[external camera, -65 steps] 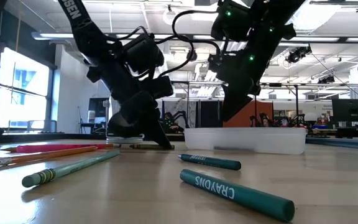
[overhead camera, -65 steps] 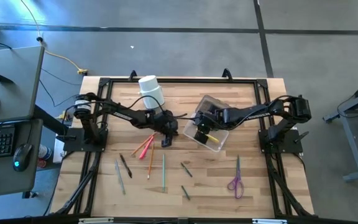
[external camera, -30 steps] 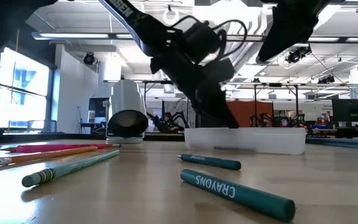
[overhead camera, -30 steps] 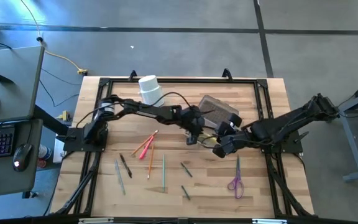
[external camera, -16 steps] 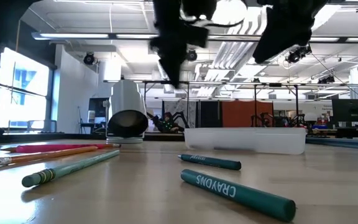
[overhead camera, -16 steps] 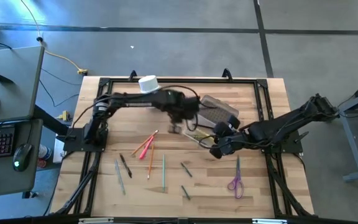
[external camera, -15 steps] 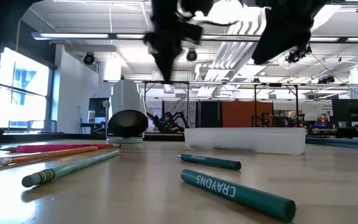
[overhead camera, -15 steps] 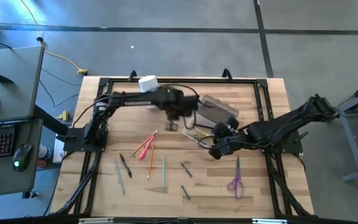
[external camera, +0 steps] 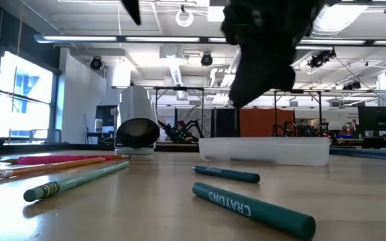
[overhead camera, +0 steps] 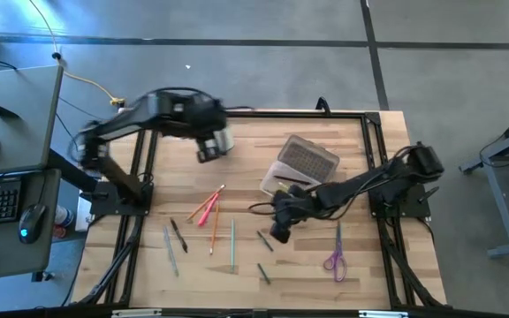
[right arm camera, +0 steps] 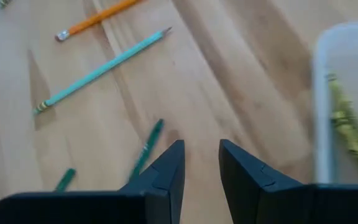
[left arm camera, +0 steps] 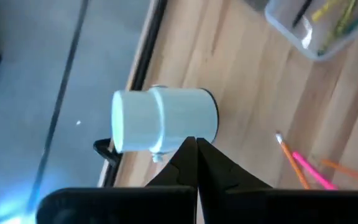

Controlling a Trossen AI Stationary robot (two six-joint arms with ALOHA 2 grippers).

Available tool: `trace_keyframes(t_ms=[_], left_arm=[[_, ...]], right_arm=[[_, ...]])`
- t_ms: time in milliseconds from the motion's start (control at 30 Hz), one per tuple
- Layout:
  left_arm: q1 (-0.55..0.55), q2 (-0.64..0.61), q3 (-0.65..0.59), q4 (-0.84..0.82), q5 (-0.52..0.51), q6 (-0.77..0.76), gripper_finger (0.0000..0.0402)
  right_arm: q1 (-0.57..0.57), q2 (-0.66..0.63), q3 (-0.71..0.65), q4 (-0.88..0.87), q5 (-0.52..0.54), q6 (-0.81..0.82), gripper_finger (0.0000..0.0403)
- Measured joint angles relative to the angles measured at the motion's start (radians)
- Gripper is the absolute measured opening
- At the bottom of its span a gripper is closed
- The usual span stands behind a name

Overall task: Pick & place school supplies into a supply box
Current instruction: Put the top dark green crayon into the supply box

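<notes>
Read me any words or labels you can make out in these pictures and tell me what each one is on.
"CRAYONS": white letters on the nearest dark green crayon in the low view.
The farther green crayon carries white lettering too small to read.
Nothing else is legible in any view.

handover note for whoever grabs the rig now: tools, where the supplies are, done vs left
Left tool: shut, empty, raised over the far left of the table next to the white cup.
Right tool: open, empty, hovering above a short green crayon near the table's middle.
Supply box: far centre-right, with a few items already inside, including yellow ones.
Left to do: the red and orange pencils, the teal pencil, the other pencils and crayons scattered on the near half, and the purple scissors near right.
</notes>
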Motion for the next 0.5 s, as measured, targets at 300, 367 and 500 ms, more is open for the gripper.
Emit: trace_keyframes(t_ms=[300,367,500], left_arm=[[0.005,-0.386,-0.561,0.274,-0.047,-0.169,0.0064],[0.005,-0.434,-0.655,0.297,-0.001,-0.179,0.0066],[0.006,-0.479,-0.792,0.379,0.011,-0.179,0.0066]], right_arm=[[0.035,0.27,0.264,-0.186,-0.144,0.087,0.0083],[0.053,0.31,0.32,-0.224,-0.17,0.121,0.0083],[0.079,0.351,0.402,-0.271,-0.168,0.179,0.0083]])
